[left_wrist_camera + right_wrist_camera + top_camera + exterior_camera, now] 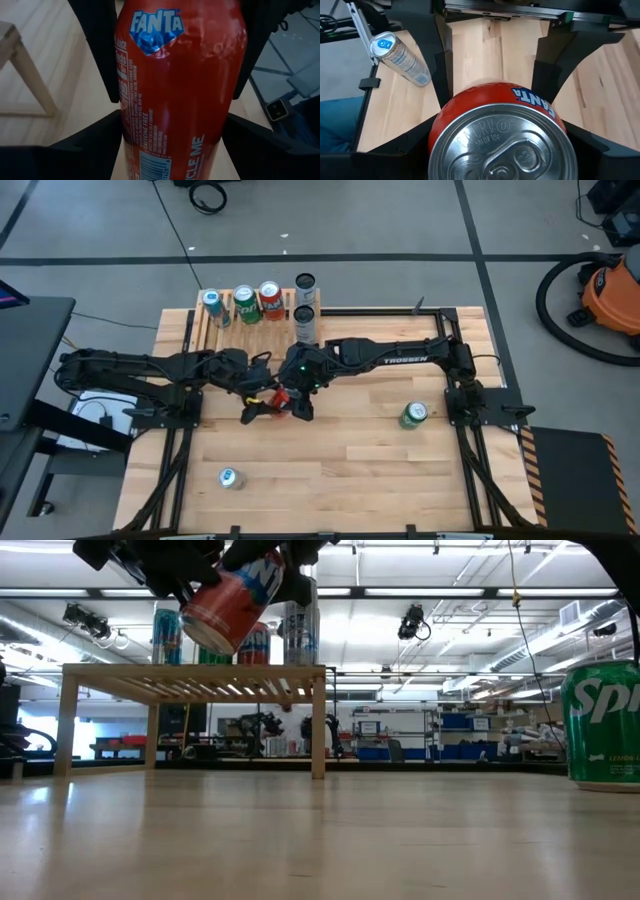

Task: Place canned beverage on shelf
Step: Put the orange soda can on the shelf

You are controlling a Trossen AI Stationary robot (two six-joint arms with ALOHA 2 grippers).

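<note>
A red Fanta can (282,397) hangs in the air over the table's middle, tilted, its base toward the near left in the low view (235,595). My left gripper (258,402) comes at it from the table's left and my right gripper (300,402) from the right; only the right is shut on it. The shelf (250,325), a low light-wood slatted rack, stands at the far left of the table on short legs (318,725). On it stand a blue can (213,302), a green can (245,300), an orange-red can (270,298) and two tall silver cans (305,315). My left gripper has the can's lower half (131,137) between its two open fingers, one on either side of the round wall. The fingers lie across the can, slanting down from the table's left. The can is lifted clear of the table and tilted. My right gripper pinches the can's upper part just below the lid (440,127), one finger on either side of the wall. It comes slanting down from the right, looking onto the lid and pull tab (505,150). Only my right gripper holds the can, which hangs clear.
A green Sprite can (413,415) stands on the table at the right, large in the low view (603,720). A silver-blue can (230,478) stands upright near the front left (400,55). Black frame rails run along the table's edges (470,430).
</note>
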